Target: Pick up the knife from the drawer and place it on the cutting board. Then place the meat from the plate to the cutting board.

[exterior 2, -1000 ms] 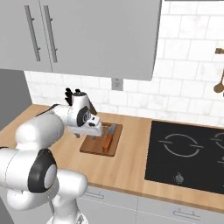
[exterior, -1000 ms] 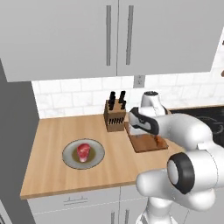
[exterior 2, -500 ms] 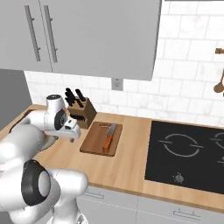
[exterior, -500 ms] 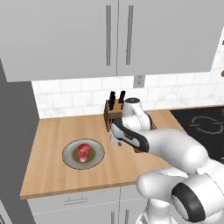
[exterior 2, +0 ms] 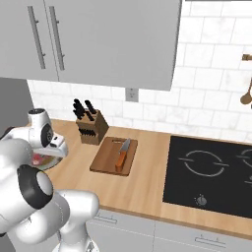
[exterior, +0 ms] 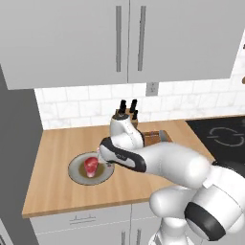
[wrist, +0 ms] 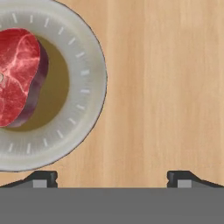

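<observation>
Gripper over the plate's edge, knife already on the cutting board.

From my station I see the gripper [wrist: 112, 177] with its two dark fingertips [wrist: 41, 178] spread wide apart and holding nothing, hanging above the wooden counter [wrist: 166, 87] right beside the plate [wrist: 89, 83]. The meat [wrist: 17, 74] lies on the plate's brownish centre, off to one side of the fingers rather than between them. In the left base view the hand [exterior: 106, 152] sits just next to the meat [exterior: 91, 165] on the plate [exterior: 76, 173]. In the right base view the knife [exterior 2: 121, 154] rests on the cutting board [exterior 2: 106, 160], orange handle towards me, with the knife block [exterior 2: 91, 129] just behind the board and the black cooktop [exterior 2: 211, 177] well apart from it.
</observation>
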